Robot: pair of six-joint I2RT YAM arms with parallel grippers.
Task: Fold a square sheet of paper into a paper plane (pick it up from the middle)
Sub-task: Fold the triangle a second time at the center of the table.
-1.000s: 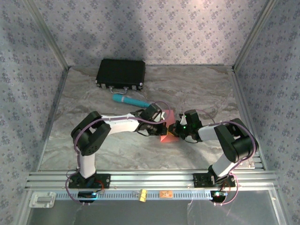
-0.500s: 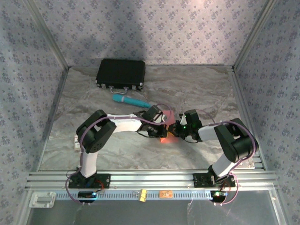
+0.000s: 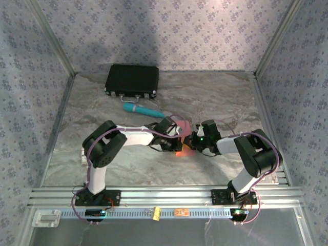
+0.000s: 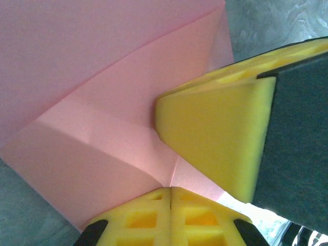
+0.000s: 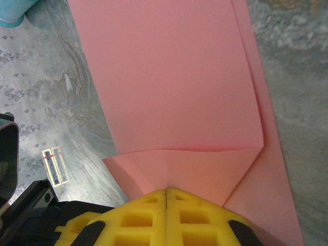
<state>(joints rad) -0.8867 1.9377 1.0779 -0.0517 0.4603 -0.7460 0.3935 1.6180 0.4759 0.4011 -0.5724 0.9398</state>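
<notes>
The square sheet of paper (image 3: pixel 183 149) is a creased salmon-pink shape lying on the marbled table between both grippers. In the left wrist view the paper (image 4: pixel 102 77) shows several folds, and one crease runs straight into the seam of my left gripper (image 4: pixel 170 188), which is shut on it. The left gripper (image 3: pixel 177 143) comes in from the left. My right gripper (image 3: pixel 192 142) faces it from the right. Its shut tips (image 5: pixel 166 189) rest against a folded-over triangular flap of the paper (image 5: pixel 169 77). One right finger (image 4: pixel 215 133) shows yellow close beside the left tips.
A teal cylinder (image 3: pixel 143 109) lies just behind the left arm, and its end shows in the right wrist view (image 5: pixel 13 13). A black case (image 3: pixel 132 80) sits at the back left. Patterned walls and metal rails enclose the table.
The pink paper looks about the same size as a second ago and lies in about the same place. My left gripper has drawn slightly left and down. The right gripper has barely moved.
</notes>
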